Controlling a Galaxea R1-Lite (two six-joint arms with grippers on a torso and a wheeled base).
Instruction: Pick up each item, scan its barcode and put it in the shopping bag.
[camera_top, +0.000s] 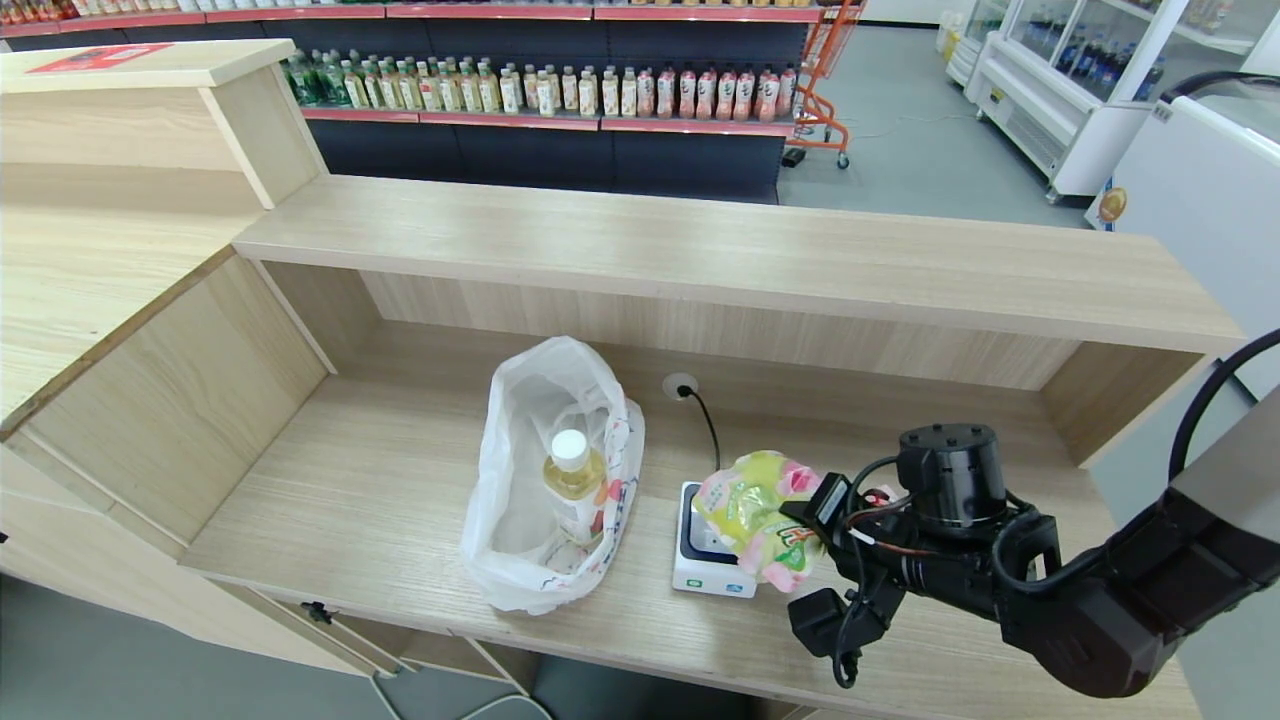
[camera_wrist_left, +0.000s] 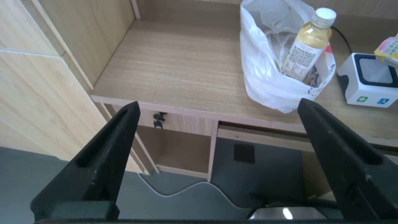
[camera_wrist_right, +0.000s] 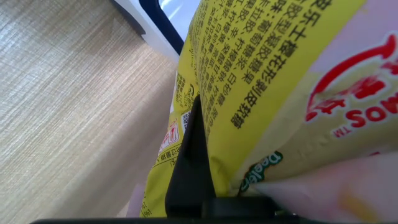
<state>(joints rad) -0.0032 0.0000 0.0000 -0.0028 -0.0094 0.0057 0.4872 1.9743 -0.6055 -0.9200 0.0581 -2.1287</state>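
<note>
My right gripper (camera_top: 805, 530) is shut on a yellow and pink snack packet (camera_top: 755, 515), holding it just above the white barcode scanner (camera_top: 710, 572) on the wooden counter. In the right wrist view the snack packet (camera_wrist_right: 273, 93) presses against one dark finger (camera_wrist_right: 193, 162), with the scanner (camera_wrist_right: 165, 22) behind it. A white plastic shopping bag (camera_top: 545, 480) stands open left of the scanner with a white-capped bottle (camera_top: 573, 470) of yellow drink upright inside. My left gripper (camera_wrist_left: 214, 155) hangs open above and in front of the counter edge; the left wrist view takes in the bag (camera_wrist_left: 277, 68), bottle (camera_wrist_left: 308, 43) and scanner (camera_wrist_left: 370, 78).
A black cable (camera_top: 705, 420) runs from the scanner to a round port in the counter. A raised wooden ledge (camera_top: 740, 255) borders the back, and wooden walls close the left and right sides. The counter surface left of the bag is bare wood (camera_top: 350, 490).
</note>
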